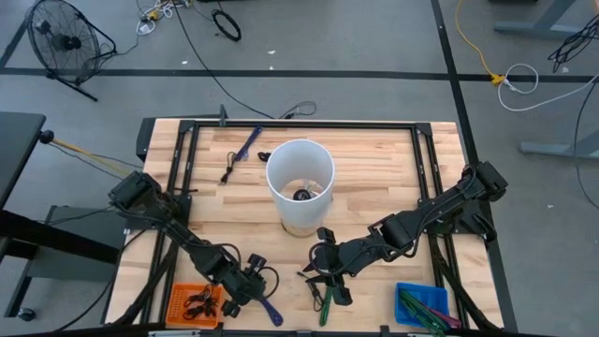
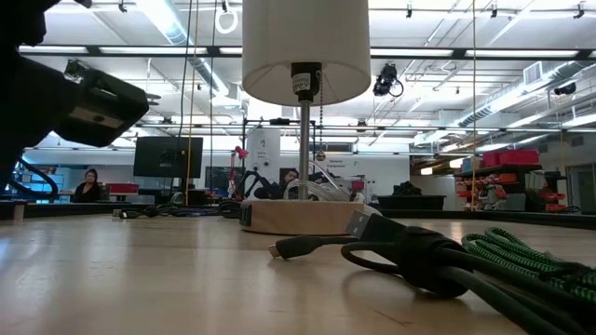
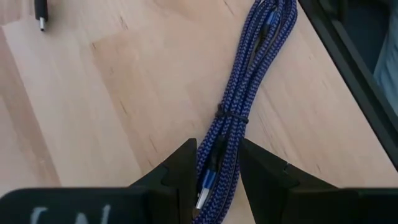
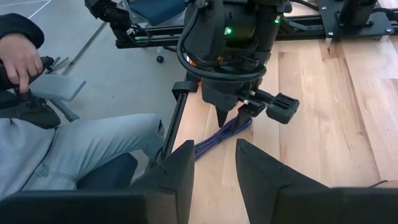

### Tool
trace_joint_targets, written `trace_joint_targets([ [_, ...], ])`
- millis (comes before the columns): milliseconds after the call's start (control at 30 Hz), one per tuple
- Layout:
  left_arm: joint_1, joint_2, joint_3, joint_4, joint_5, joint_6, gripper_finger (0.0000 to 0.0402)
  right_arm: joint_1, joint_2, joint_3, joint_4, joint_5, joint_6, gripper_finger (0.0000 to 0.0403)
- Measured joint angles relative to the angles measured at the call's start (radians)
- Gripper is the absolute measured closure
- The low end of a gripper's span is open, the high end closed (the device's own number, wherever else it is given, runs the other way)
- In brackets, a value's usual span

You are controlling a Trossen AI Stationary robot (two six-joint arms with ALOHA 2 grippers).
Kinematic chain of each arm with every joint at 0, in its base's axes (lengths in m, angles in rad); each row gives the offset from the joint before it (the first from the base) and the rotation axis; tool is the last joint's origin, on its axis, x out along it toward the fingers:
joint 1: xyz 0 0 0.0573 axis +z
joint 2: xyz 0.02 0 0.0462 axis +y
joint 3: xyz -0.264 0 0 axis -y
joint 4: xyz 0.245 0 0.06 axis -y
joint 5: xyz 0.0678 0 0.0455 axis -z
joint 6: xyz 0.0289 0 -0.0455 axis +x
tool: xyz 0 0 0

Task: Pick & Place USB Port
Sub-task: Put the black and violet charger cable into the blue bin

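While the blue braided USB cable (image 3: 233,115) lies bundled at the bench's (image 1: 374,168) front edge, our left gripper (image 3: 214,171) straddles it, jaws spread, so we judge the pick is underway: close next. Our right gripper (image 4: 211,165) hovers nearby, jaws spread. A lamp (image 1: 299,178) stands mid-bench; a seated person (image 4: 68,149) waits beside.

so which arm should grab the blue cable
Left. Its claw already straddles the blue cable, fingers open on either side. The right claw hangs open farther off, over bare table.
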Motion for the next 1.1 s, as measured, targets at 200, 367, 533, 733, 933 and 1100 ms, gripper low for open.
trace_joint_targets([
  [200, 0.0, 0.015, 0.0, -0.001, 0.013, -0.05, 0.0279, 0.0, 0.0, 0.0, 0.0, 0.0, 0.0, 0.0287],
  [367, 0.0, 0.063, 0.004, 0.019, 0.014, -0.055, 0.0255, 0.0, 0.0, 0.0, 0.0, 0.0, 0.0, 0.0287],
  [533, 0.002, 0.089, 0.005, 0.015, 0.016, -0.049, 0.0221, 0.0, 0.0, 0.0, 0.0, 0.0, 0.0, 0.0287],
  [733, -0.003, 0.089, 0.003, 0.016, 0.012, -0.052, 0.0287, 0.0, 0.0, 0.0, 0.0, 0.0, 0.0, 0.0287],
  [933, -0.011, 0.089, 0.007, 0.055, 0.002, -0.125, 0.0361, 0.0, 0.0, 0.0, 0.0, 0.0, 0.0, 0.0287],
  [1100, -0.039, 0.085, 0.078, 0.003, -0.039, -0.139, 0.0361, 0.0, 0.0, 0.0, -0.001, 0.0, 0.002, 0.0287],
])
